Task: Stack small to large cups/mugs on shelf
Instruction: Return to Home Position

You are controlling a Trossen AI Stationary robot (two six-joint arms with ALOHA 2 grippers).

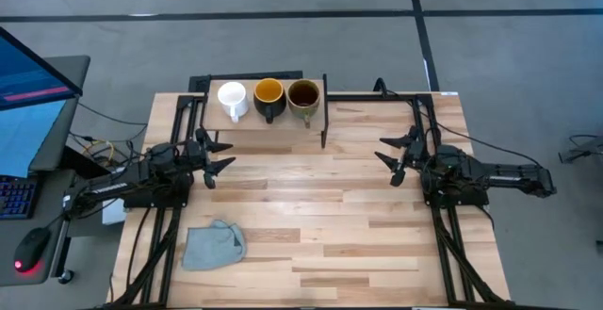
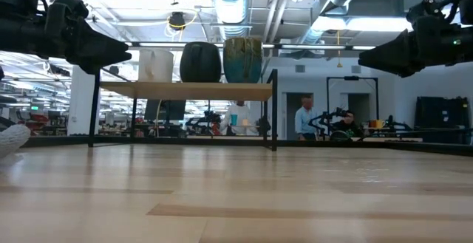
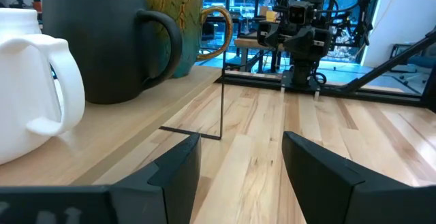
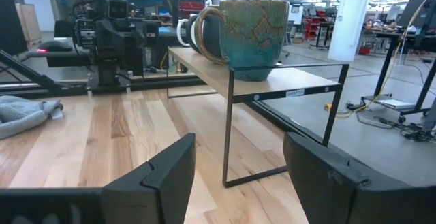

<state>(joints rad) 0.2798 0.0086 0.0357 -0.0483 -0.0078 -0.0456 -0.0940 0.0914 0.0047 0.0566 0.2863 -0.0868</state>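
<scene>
Three mugs stand in a row on the small light-wood shelf (image 1: pixel 273 122) at the table's far edge: a small white mug (image 1: pixel 232 97) on the left, a dark mug with orange-yellow inside (image 1: pixel 268 95) in the middle, an olive-tan mug with brown inside (image 1: pixel 303 96) on the right. Each rests on its base, upright. My left gripper (image 1: pixel 219 155) is open and empty, near the shelf's left front. My right gripper (image 1: pixel 391 156) is open and empty, right of the shelf. The wrist views show the mugs too: white (image 3: pixel 30 81), dark (image 3: pixel 102 40), olive-tan (image 4: pixel 253 33).
A grey-blue cloth (image 1: pixel 213 245) lies crumpled near the table's front left. The shelf stands on thin black legs (image 4: pixel 229 125). Bare wood lies between the arms (image 1: pixel 311 206). A monitor and keyboard stand off the table's left. People show in the room behind (image 2: pixel 304 119).
</scene>
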